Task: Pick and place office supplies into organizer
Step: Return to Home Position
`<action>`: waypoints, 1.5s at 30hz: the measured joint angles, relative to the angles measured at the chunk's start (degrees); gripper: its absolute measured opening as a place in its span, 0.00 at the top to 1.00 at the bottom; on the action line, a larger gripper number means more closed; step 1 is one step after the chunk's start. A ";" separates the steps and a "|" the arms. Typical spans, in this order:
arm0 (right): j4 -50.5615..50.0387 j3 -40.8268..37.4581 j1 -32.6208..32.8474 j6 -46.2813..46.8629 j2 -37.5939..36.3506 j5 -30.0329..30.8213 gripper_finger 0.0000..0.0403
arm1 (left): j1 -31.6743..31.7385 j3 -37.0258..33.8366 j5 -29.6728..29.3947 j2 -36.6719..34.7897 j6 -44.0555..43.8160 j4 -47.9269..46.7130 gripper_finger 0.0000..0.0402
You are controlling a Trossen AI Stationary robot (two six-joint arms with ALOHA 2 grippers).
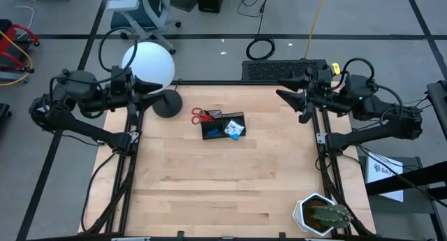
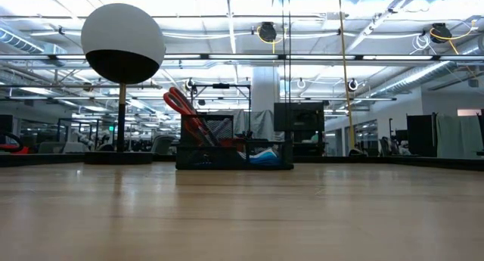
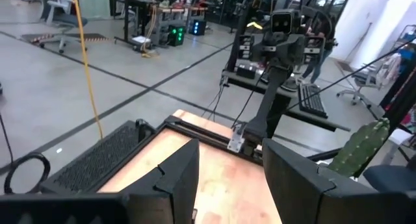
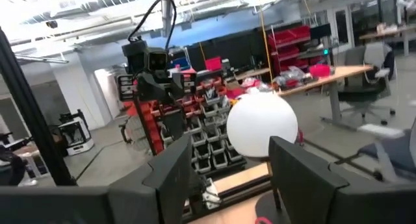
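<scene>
The small black organizer stands on the table toward its far edge, also in the low view. Red-handled scissors stick out of its left end, handles up and leaning left. A bright blue pad or piece sits in its right part. My left gripper hovers open at the table's far-left corner, above the lamp base; its fingers show in the left wrist view. My right gripper hovers open at the far-right edge. Neither touches anything. Pens are not plainly visible.
A lamp with a white globe and round black base stands at the far left, close to the organizer. A potted cactus sits at the near-right corner. A black panel lies beyond the far edge. Bare wood fills the table's near half.
</scene>
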 joint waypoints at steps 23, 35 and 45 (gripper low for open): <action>-5.21 -0.02 3.26 -2.40 -4.65 4.29 0.50 | -0.11 -30.68 2.62 -18.39 3.40 21.99 0.57; -8.15 -0.41 3.26 -4.84 -9.20 4.28 0.49 | -0.11 -43.88 10.75 -30.88 5.23 27.69 0.57; 0.87 -14.23 3.20 -2.15 -19.34 5.85 0.49 | -0.11 -53.29 11.71 -44.99 5.83 33.19 0.57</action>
